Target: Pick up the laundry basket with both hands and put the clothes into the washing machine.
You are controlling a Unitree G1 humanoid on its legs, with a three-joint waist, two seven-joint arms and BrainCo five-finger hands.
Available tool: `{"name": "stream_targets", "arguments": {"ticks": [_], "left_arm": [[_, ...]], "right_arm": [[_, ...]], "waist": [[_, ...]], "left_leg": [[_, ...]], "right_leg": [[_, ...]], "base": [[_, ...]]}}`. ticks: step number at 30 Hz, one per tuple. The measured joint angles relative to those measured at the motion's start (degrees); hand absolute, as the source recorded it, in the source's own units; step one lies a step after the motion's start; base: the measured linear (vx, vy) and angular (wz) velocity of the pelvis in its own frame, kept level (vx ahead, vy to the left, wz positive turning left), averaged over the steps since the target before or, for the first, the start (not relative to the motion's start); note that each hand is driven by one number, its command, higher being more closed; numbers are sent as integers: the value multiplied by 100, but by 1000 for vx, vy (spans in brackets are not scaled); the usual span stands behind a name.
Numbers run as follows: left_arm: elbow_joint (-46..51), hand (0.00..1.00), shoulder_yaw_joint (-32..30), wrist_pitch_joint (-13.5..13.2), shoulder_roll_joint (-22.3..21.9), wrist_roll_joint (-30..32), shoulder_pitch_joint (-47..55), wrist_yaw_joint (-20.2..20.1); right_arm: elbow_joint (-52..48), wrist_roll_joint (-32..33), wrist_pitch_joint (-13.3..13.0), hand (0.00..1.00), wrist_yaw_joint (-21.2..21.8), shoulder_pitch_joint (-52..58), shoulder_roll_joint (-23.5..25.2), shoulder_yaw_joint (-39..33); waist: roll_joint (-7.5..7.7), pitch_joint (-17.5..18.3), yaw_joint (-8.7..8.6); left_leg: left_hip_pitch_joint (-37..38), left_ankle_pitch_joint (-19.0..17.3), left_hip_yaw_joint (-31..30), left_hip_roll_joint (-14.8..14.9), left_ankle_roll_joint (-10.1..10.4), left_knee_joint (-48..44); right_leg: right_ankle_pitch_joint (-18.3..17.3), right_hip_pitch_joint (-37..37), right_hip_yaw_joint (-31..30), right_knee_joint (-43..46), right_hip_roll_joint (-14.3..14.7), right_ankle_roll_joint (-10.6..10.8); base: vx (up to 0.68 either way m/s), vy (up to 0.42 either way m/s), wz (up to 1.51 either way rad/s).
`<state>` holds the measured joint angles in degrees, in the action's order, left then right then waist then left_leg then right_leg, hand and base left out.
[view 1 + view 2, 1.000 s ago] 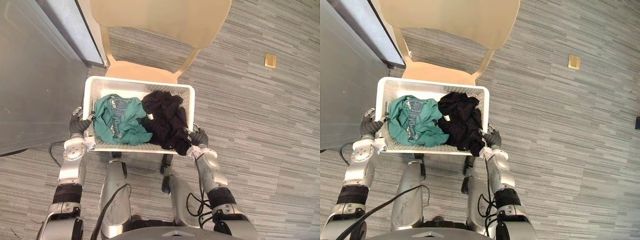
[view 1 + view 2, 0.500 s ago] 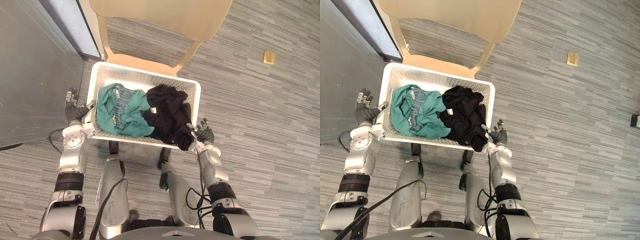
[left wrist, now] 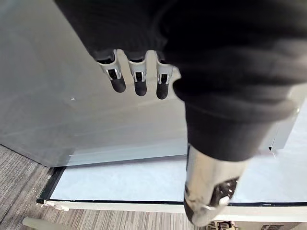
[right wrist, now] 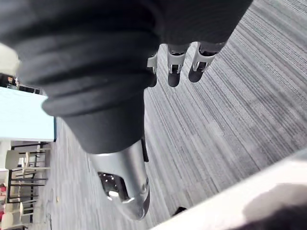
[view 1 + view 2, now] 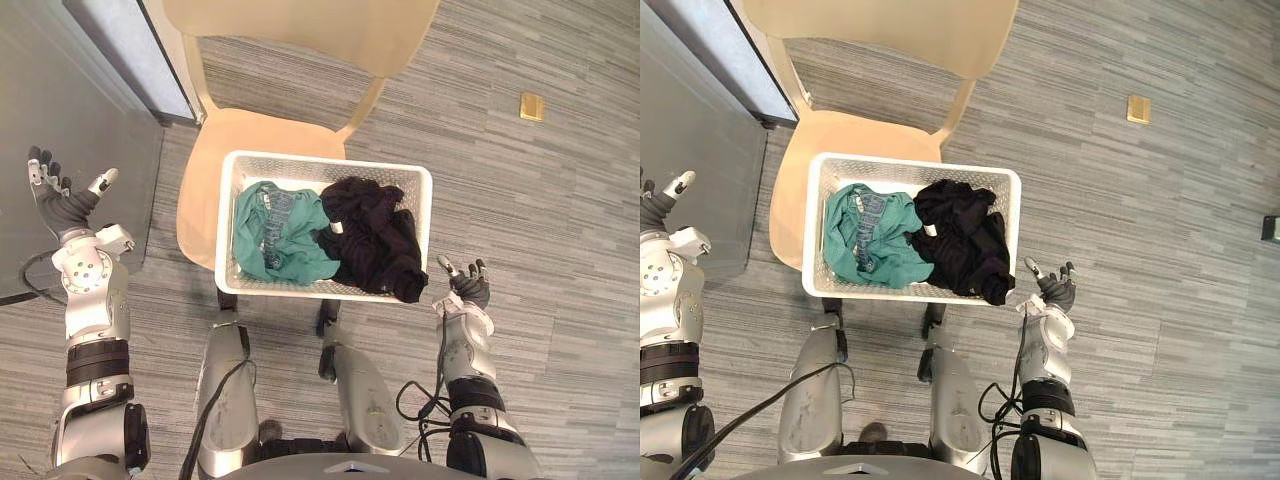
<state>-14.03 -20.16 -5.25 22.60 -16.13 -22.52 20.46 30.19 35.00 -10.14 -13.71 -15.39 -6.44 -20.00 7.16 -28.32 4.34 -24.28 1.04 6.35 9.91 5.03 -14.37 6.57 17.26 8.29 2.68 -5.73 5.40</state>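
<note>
The white perforated laundry basket [image 5: 330, 160] sits on the beige chair's seat [image 5: 250, 135] and juts past the seat's right edge. A green garment [image 5: 280, 235] lies in its left half and a black garment [image 5: 375, 235] in its right half, draping over the near rim. My left hand [image 5: 60, 205] is raised well to the basket's left, with straight fingers [image 3: 136, 81] and nothing in it. Just off the basket's near right corner, my right hand [image 5: 465, 290] is open too, its fingers [image 4: 175, 67] spread and holding nothing.
The chair's backrest [image 5: 300, 25] rises behind the basket. A grey glassy panel [image 5: 60, 110] stands on the left, close to my left hand. A small brass floor plate [image 5: 533, 106] lies far right on the striped grey carpet.
Both hands have let go of the basket's sides, opened, and drawn outward, the left one far to the left. The basket now lies on the chair seat. The camera has shifted.
</note>
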Motion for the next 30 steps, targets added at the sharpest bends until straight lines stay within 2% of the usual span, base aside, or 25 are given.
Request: {"name": "stream_targets", "arguments": {"ticks": [3, 7, 11, 13, 16, 19, 21, 22, 24, 27, 30], "left_arm": [[0, 0, -2, -48, 25, -64, -2, -5], [-3, 0, -15, -57, 111, -182, 3, -71], [-8, 0, -17, -69, 98, -194, 114, -82], [-8, 0, -46, -111, 40, -352, 264, -83], [-9, 0, -183, -130, -121, -429, 395, -78], [-10, 0, -236, -155, -306, -522, 667, -66], [-11, 0, -238, -155, -455, -632, 892, -66], [-10, 0, -236, -156, -496, -635, 938, -70], [-11, 0, -239, -163, -656, -650, 1141, -85], [-3, 0, -232, -170, -954, -737, 1464, -136], [4, 0, -195, -170, -1214, -741, 1809, -217]], "right_arm": [[1, 539, -93, 0, 368, -14, -108, 14], [17, 566, -78, 0, 574, -138, -225, 132], [231, 692, -75, 0, 608, -364, -266, 180], [322, 1015, -75, 0, 606, -394, -281, 175], [659, 1055, -42, 0, 520, -592, -472, 138], [1334, 1024, 256, 0, 123, -1284, -1047, -82], [2166, 882, 572, 0, -134, -2434, -2071, 220], [2387, 735, 684, 0, -130, -2765, -2388, 414], [2891, 121, 981, 0, 70, -3926, -3402, 1261], [2993, -224, 1034, 0, 374, -4590, -3881, 1701], [2928, -560, 1060, 0, 495, -4536, -3826, 1782]], "waist": [[0, 0, 25], [0, 0, 45], [0, 0, 81], [0, 0, 114], [1, -1, 160], [1, -11, 175], [-18, -64, 191], [-45, -82, 198], [-148, -154, 237], [-152, -156, 409], [-153, -156, 560]], "left_leg": [[-4, 3, -4, 0, 0, -9], [-47, 2, -16, 0, 0, -56], [-69, 1, 7, -1, -2, -68], [-78, 0, 7, -1, -1, -68], [-105, -1, -5, -4, -1, -69], [-182, 1, -67, -16, -4, -111], [-231, 1, -76, -18, -10, -172], [-270, -1, -97, -18, -12, -209], [-353, -6, -172, -11, -17, -305], [-357, -32, -193, 13, -33, -371], [-364, -127, -251, 22, -31, -504]], "right_leg": [[6, -1, -3, 0, 0, 1], [42, -1, -3, -37, 2, 2], [134, -26, -23, -166, 8, -8], [146, -25, -30, -187, 10, -8], [159, -21, -11, -220, 9, -5], [192, -12, 20, -253, 9, 4], [272, -24, 20, -325, 10, 7], [292, -24, 27, -339, 14, 11], [324, -20, 72, -343, 31, 10], [332, -58, 94, -347, 54, 9], [330, -151, 154, -349, 66, 6]], "base": [[0, 0, 0], [0, 0, 0], [-17, -9, -3], [0, 0, 0], [-3, -7, 2], [-11, -16, 6], [-20, -6, 0], [-54, -10, 5], [-56, -15, 7], [-15, -18, 2], [-12, -17, 7]]}}
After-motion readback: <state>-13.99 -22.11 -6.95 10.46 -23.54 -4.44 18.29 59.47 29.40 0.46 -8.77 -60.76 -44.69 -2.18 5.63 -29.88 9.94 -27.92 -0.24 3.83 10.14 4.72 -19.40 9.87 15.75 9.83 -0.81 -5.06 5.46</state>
